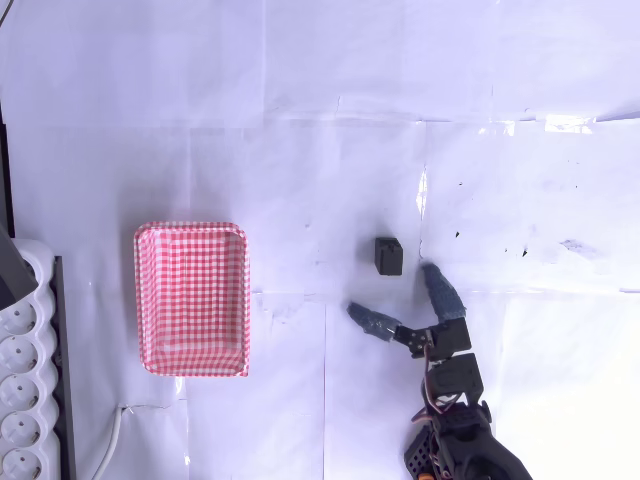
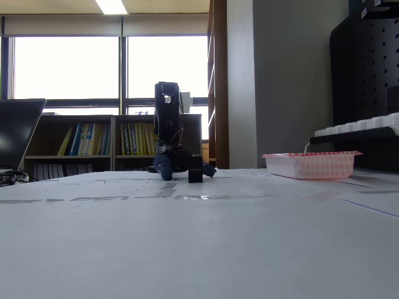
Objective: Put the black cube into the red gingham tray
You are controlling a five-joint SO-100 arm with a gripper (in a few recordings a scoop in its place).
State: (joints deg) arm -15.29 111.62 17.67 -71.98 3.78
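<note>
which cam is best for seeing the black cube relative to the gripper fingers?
Overhead view. It shows the black cube lying free on the table, just beyond the open gripper, not yet between the fingers. The fixed view sees the cube edge-on, low and small, in front of the gripper, so any gap is hard to judge.

This looks like an office or library room. Low bookshelves (image 2: 93, 140) full of books stand under wide windows (image 2: 68, 65). A laptop (image 2: 19, 134) sits on the paper-covered desk (image 2: 199, 249).

In the overhead view the cube (image 1: 388, 256) lies on the surface (image 1: 320, 120), well right of the tray (image 1: 191, 298), just above the gripper (image 1: 395, 295).
</note>
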